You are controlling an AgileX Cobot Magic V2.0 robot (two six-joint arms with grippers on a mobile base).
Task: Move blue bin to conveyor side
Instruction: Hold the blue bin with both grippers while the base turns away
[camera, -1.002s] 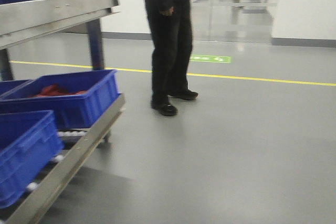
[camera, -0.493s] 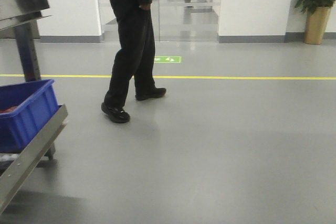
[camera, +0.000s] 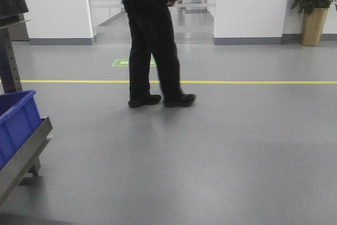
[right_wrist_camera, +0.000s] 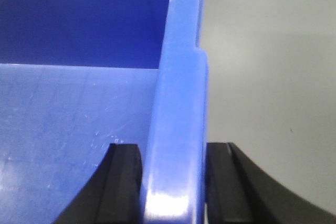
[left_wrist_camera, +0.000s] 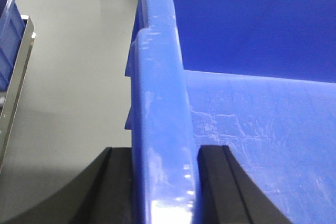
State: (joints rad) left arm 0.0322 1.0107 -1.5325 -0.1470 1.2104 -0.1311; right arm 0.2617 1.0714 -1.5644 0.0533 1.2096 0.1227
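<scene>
Your left gripper [left_wrist_camera: 165,184] is clamped on the blue bin [left_wrist_camera: 252,129] rim, bottom centre; bin fills frame right. Right gripper [right_wrist_camera: 176,184] pinches the opp. rim. Floor [left_wrist_camera: 68,77] alongside; person [camera: 152,35] stands centre, front view.

Only the grippers are showing of the robot here. The left gripper [left_wrist_camera: 164,153] and right gripper [right_wrist_camera: 173,148] are both looking plain matte black. Their fingers [left_wrist_camera: 113,187] are showing up as flat-topped, squared-off blocks on either side of the blue bin [left_wrist_camera: 157,77] rim, with outer edges flaring away from that rim in a smooth concave curve.
</scene>
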